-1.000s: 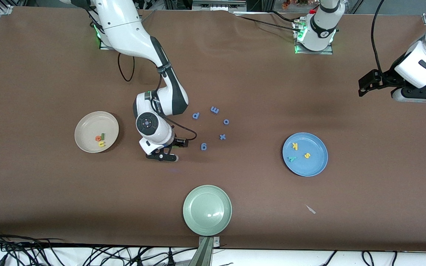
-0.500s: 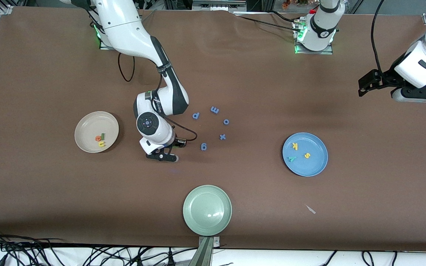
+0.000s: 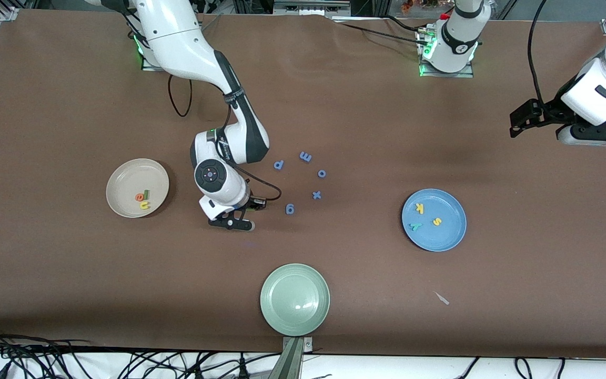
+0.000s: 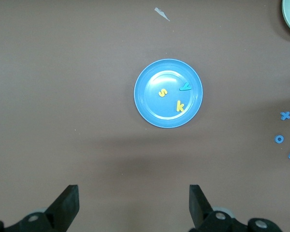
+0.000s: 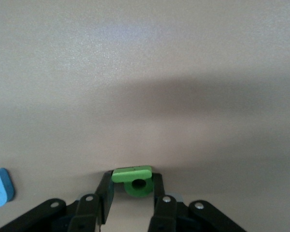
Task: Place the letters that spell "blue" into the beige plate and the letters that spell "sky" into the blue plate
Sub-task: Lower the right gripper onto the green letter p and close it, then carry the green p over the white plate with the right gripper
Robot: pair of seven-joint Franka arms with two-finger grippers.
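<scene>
Pinching the green b [image 5: 133,181] between its fingers, the right gripper [image 3: 235,217] sits at 3 o'clock from the beige plate [image 3: 124,206], so only b is left. Blue plate [image 3: 447,239] has s, k, y. Left gripper [image 4: 133,205] waits, fingers spread.

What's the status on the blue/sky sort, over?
Right gripper shut on green b. Left gripper open, waiting. Beige plate holds e, l, u; blue plate has s, k, y. Nothing blocking.

Brown table [image 3: 71,273] carries three plates and scattered blue letters [image 3: 303,179].
</scene>
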